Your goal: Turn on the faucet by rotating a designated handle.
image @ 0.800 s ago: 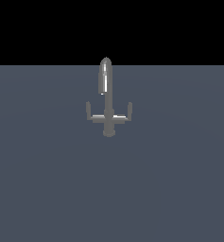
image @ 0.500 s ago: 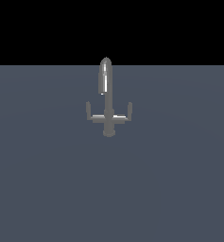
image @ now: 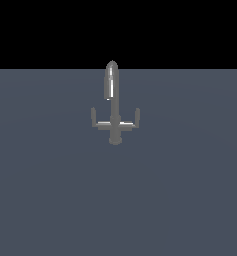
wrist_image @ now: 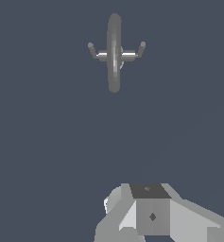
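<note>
The faucet (image: 113,102) stands on a grey surface in the exterior view, with a tall shiny arched spout, a round base and a crossbar. The handle (image: 137,116) is the short upright peg on the crossbar's arm at the exterior view's right. A matching peg (image: 93,115) ends the other arm. The wrist view shows the faucet (wrist_image: 114,52) from above, with the handle (wrist_image: 141,48) beside the spout. My gripper (wrist_image: 151,215) shows only in the wrist view, as grey blocks at the frame's edge, far from the faucet. Its fingertips are hidden. Nothing is seen in it.
A flat grey surface (image: 50,190) spreads around the faucet. Beyond its far edge the background is black. No other object shows in either view.
</note>
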Motion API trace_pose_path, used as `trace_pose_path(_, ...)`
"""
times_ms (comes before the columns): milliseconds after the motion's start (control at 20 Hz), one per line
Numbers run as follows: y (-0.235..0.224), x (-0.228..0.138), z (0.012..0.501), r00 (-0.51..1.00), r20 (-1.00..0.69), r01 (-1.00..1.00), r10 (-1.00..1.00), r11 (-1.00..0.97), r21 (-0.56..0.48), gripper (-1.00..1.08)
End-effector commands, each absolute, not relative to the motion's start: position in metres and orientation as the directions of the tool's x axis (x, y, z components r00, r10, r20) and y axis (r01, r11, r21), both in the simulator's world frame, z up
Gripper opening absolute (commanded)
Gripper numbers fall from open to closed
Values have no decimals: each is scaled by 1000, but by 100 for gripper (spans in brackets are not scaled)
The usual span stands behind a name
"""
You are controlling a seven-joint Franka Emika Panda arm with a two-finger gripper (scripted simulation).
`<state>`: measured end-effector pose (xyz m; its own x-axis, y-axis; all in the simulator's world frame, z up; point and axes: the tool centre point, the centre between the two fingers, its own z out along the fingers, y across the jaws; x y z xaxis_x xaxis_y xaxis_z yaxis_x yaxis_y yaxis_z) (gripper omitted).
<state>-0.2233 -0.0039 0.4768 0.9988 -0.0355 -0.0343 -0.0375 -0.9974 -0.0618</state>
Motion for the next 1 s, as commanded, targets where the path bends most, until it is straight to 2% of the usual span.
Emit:
trace_pose_path(0,-9,-211,472,997,-50,-57,-52,-993,-99,-100)
trace_pose_path(950,-60,-103,409,959,-232,-255,-166,-861,-441,-100)
